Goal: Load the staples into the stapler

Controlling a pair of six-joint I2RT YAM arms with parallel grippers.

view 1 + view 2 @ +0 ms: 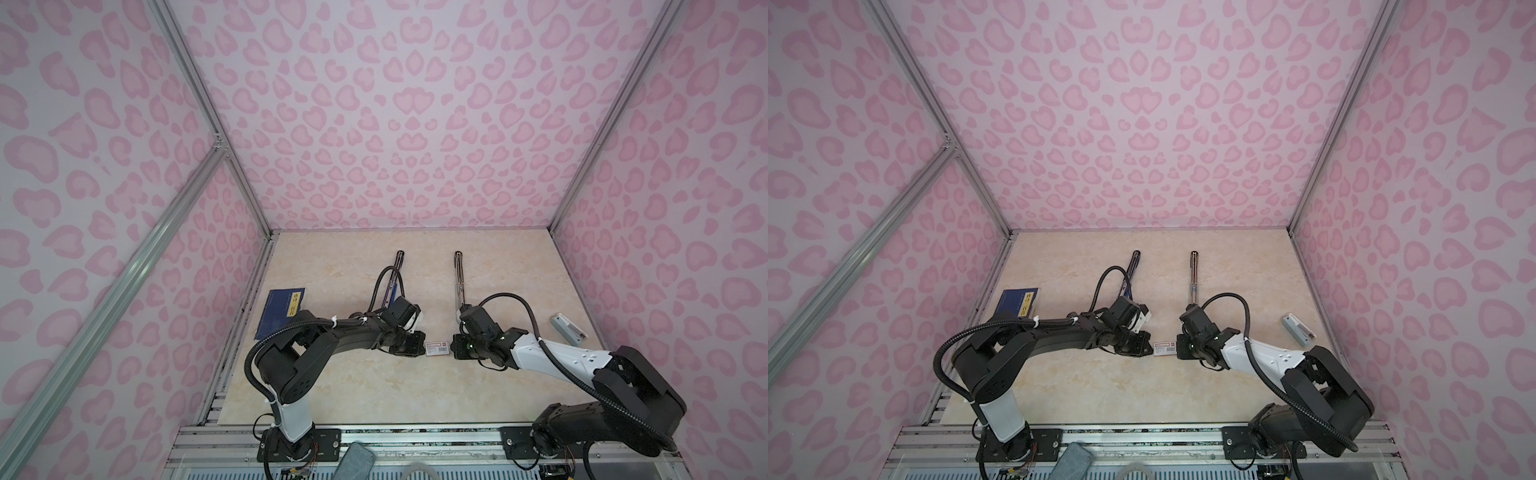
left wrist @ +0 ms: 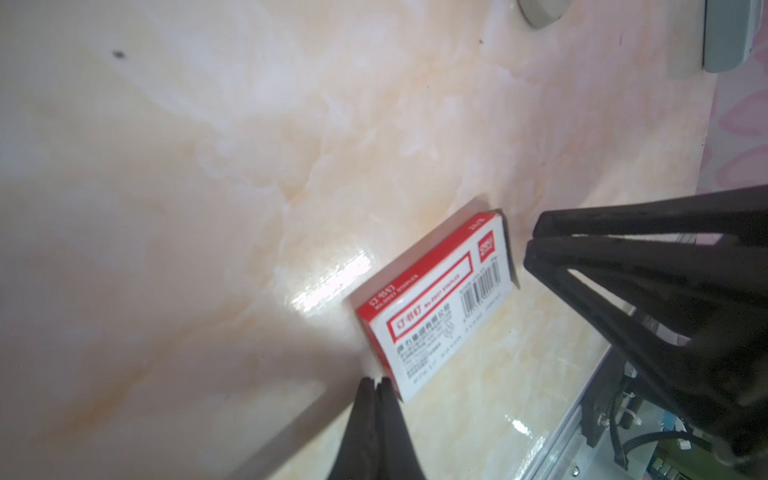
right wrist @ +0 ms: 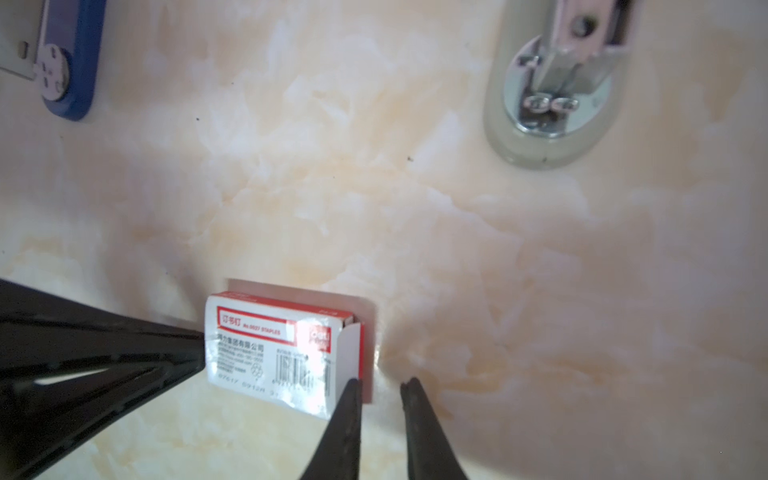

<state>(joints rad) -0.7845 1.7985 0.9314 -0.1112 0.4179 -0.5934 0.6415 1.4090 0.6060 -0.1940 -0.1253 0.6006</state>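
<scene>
The small white box with a red label (image 1: 437, 349) lies flat on the table between both grippers; the staples are hidden inside it. My left gripper (image 2: 376, 381) is shut, its tips pressed against one short end of the box (image 2: 436, 307). My right gripper (image 3: 380, 382) stands slightly open at the other end, where a white end flap (image 3: 351, 345) is folded open; one finger overlaps the flap and only table shows in the gap. A grey stapler (image 1: 458, 274) and a blue stapler (image 1: 395, 278) lie opened out flat behind the grippers.
A dark blue booklet (image 1: 282, 311) lies by the left wall. A small grey object (image 1: 568, 329) sits near the right wall. The ends of the grey stapler (image 3: 552, 104) and the blue one (image 3: 66, 62) are a short way beyond the box.
</scene>
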